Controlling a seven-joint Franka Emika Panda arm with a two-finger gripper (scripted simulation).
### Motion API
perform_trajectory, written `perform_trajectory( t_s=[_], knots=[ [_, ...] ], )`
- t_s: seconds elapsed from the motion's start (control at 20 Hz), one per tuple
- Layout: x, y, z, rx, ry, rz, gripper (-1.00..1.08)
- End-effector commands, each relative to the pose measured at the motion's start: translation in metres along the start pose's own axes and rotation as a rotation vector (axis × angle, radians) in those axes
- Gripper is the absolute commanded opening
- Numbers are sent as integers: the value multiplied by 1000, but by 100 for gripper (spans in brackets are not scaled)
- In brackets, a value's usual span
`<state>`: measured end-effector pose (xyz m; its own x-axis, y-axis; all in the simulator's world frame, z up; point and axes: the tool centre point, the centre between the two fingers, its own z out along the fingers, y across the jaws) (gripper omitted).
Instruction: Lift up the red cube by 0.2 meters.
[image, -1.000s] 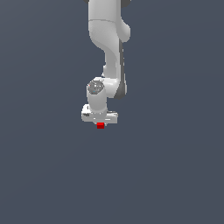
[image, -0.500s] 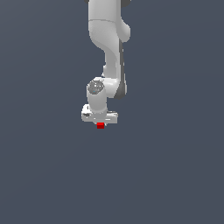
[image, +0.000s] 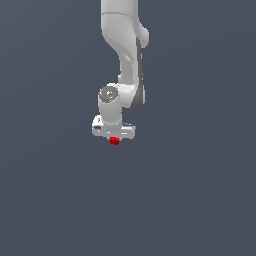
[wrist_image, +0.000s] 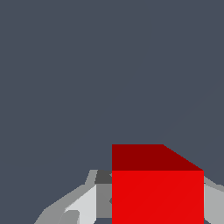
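Exterior view: white robot arm (image: 125, 60) hangs from top centre over plain grey ground (image: 200, 200). Its gripper (image: 114, 140) points down w/ a tiny red cube (image: 114, 141) directly under the hand, between the fingers. Wrist view: cube (wrist_image: 157, 192) fills the near corner, grey fingers (wrist_image: 83, 205) pressed to both sides, so the jaws look clamped on it. Step in hand: lift, only just begun. Next: move straight up, keeping grip firm.
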<state>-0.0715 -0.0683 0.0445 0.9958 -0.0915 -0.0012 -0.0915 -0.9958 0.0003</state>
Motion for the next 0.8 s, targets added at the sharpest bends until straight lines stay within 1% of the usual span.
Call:
perform_trajectory(
  t_s=[0.0, 0.75],
  knots=[
    [0, 0, -14, 0, 1, 0, -100],
    [-1, 0, -142, 0, 1, 0, -100]
  ],
)
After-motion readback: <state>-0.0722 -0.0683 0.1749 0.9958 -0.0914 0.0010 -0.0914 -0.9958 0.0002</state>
